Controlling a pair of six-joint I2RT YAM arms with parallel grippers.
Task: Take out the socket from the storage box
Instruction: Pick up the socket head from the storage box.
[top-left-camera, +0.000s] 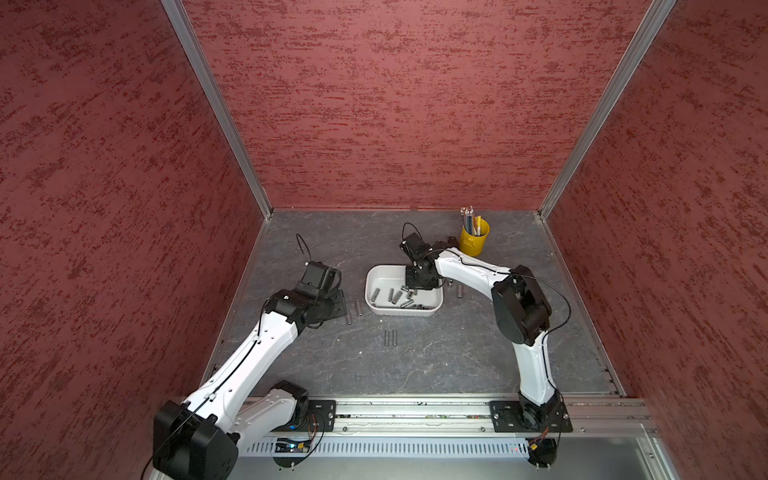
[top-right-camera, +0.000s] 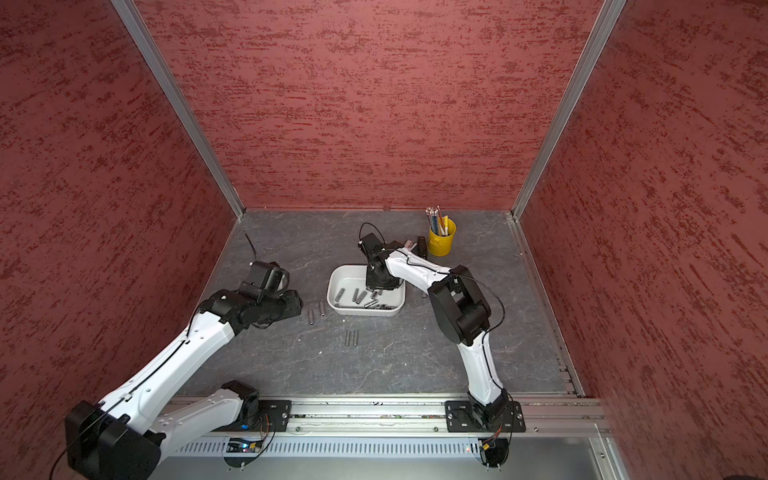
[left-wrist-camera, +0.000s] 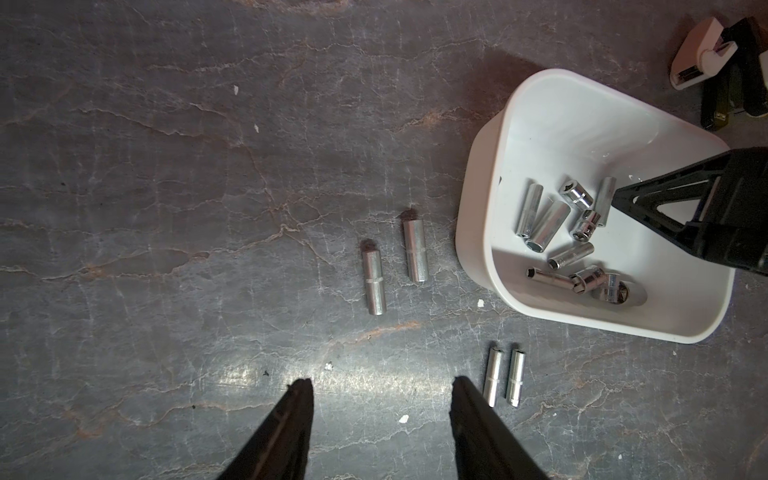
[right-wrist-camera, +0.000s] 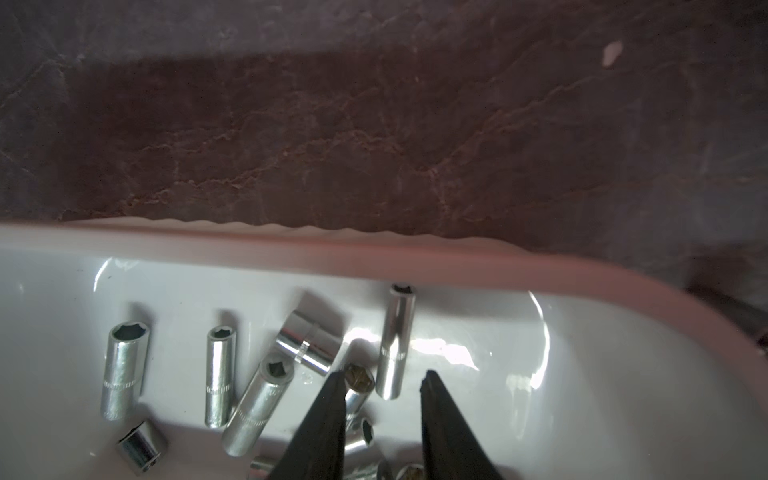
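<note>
Sockets (right-wrist-camera: 253, 411) crowd the storage box (right-wrist-camera: 291, 253) around the right gripper (right-wrist-camera: 383, 376), jaws parted; left gripper (left-wrist-camera: 381, 379) also parted, above bare table.

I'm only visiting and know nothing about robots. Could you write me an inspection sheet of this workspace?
Surface: dark marbled tabletop, a few pale specks.
Job's things: white storage box holds several loose sockets; socket pairs lie outside on the table.
Clutter: yellow pencil bucket; beige-and-black item, unidentifiable.
Grippers: left gripper open, empty, above bare table; right gripper open inside the box, astride a long socket, not clamped.
Cables: black cable loops at each wrist; no snag seen.
Surroundings: red textured walls, aluminium frame.
</note>
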